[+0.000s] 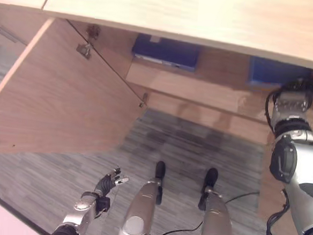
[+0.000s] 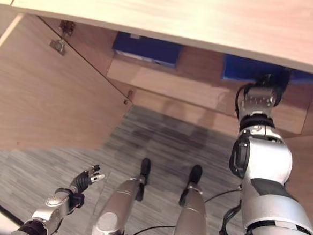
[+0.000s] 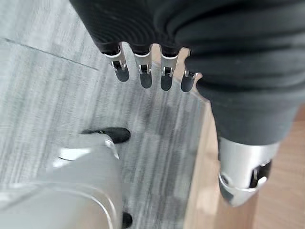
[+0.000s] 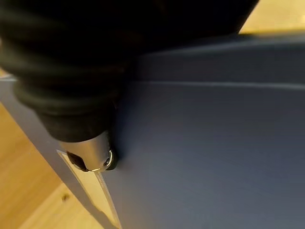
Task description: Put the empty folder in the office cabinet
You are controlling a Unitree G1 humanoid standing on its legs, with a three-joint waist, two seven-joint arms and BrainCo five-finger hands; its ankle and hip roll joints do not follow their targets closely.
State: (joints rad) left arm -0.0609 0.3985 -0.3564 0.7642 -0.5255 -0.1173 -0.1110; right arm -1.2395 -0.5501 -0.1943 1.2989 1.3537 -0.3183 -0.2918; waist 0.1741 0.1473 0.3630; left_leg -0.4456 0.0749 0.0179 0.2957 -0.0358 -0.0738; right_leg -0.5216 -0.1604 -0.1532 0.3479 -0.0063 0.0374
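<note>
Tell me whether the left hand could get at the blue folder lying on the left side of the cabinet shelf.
Probably yes. The left hand hangs low over the plank floor, holding nothing; the cabinet door stands wide open, so nothing blocks the blue folder on the shelf.

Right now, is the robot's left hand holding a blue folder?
No, the left hand hangs with relaxed fingers over the grey plank floor, holding nothing; the blue folder is by the right hand.
</note>
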